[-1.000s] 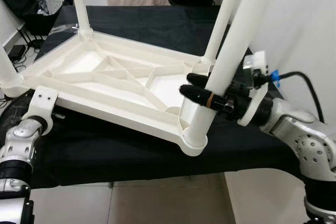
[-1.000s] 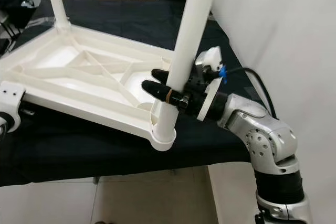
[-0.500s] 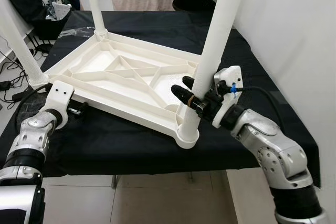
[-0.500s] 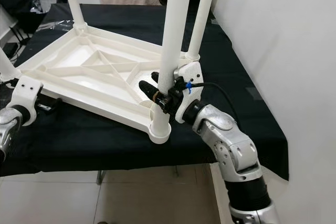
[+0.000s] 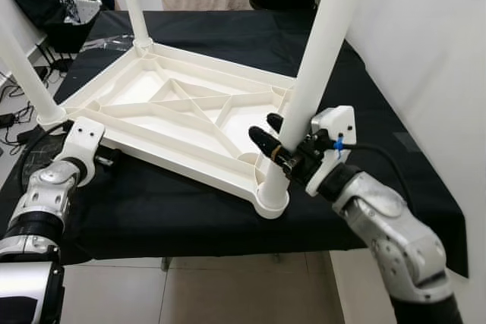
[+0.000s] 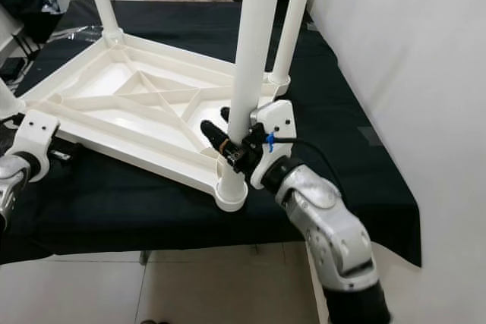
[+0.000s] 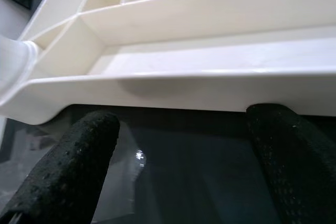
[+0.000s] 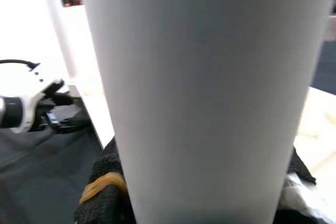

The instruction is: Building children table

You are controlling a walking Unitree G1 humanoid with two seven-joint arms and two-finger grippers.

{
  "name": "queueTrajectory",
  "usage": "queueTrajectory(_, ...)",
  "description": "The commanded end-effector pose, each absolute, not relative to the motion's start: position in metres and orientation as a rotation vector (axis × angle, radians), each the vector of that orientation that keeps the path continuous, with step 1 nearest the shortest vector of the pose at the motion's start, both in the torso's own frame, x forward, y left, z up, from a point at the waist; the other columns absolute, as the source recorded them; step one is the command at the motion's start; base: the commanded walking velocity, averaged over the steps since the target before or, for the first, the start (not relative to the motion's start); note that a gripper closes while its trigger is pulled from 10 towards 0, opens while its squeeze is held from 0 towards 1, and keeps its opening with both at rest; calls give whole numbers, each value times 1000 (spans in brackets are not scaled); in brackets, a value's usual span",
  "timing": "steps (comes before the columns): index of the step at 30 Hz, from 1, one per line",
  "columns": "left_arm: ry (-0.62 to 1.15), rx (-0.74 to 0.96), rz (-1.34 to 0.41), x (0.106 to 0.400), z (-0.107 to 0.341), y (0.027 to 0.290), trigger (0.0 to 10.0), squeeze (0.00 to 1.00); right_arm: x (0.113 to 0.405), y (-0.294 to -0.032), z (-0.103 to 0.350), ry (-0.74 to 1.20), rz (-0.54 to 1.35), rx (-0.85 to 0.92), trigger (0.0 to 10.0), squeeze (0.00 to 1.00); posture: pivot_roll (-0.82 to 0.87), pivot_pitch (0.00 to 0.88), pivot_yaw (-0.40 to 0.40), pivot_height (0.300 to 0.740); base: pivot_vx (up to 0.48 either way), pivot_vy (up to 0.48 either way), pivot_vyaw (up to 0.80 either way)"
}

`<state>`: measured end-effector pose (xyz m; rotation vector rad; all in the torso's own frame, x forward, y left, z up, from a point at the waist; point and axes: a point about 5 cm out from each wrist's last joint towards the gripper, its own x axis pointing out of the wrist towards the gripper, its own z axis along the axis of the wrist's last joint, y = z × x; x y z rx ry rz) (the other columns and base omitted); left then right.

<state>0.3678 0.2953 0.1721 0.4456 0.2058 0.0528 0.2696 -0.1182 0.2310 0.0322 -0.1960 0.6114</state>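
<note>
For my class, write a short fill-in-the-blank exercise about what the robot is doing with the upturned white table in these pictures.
1. The right gripper is closed around a white table ____.
2. The tabletop lies upside down on a ____ cloth.
3. The left gripper sits at the tabletop's edge with its fingers ____.
4. The number of legs standing in the tabletop's corners is ____.

Missing words: leg; black; open; four

I see smooth glossy white plastic tabletop [image 5: 175,111] and leg [image 5: 315,73], matt black cloth [image 5: 152,202], rough black fingers [image 7: 79,161]
</note>
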Motion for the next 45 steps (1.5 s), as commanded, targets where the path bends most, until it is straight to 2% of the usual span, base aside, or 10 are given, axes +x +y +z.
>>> queueTrajectory(1, 217, 474, 65, 367, 172, 300, 10000, 0, 265, -126, 221, -160, 547, 54, 0, 0, 40, 186, -13, 740, 0, 0, 0)
queueTrajectory(9, 234, 497, 87, 370, 170, 299, 10000, 0, 234, -138, 212, -100, 539, 60, 0, 0, 11, 194, 9, 740, 0, 0, 0)
queueTrajectory(20, 222, 537, 123, 373, 173, 300, 10000, 0, 217, -125, 219, -102, 585, 117, 431, 0, -2, 194, 22, 740, 0, 0, 0)
queueTrajectory(21, 211, 528, 120, 374, 175, 298, 10000, 0, 218, -123, 217, -95, 588, 110, 10000, 0, -3, 191, 25, 740, 0, 0, 0)
queueTrajectory(22, 199, 522, 111, 375, 175, 295, 10000, 0, 222, -122, 216, -98, 577, 109, 10000, 1000, 4, 180, 17, 740, 0, 0, 0)
queueTrajectory(30, 147, 497, 32, 378, 169, 274, 10000, 0, 241, -125, 221, -119, 544, 158, 10000, 1000, 11, 166, 8, 740, 0, 0, 0)
queueTrajectory(31, 131, 494, 17, 378, 166, 268, 10000, 0, 241, -125, 224, -105, 609, 201, 10000, 0, 11, 160, 8, 740, 0, 0, 0)
queueTrajectory(32, 131, 494, 17, 378, 166, 268, 10000, 0, 241, -125, 224, -105, 609, 201, 10000, 0, 11, 160, 8, 740, 0, 0, 0)
queueTrajectory(33, 95, 494, -24, 377, 163, 257, 10000, 0, 236, -129, 227, -59, 788, 283, 10000, 0, 13, 147, 5, 740, 0, 0, 0)
queueTrajectory(45, 34, 499, -7, 371, 163, 257, 10000, 0, 220, -161, 204, 102, 987, 337, 10000, 0, 15, 128, 1, 740, 0, 0, 0)
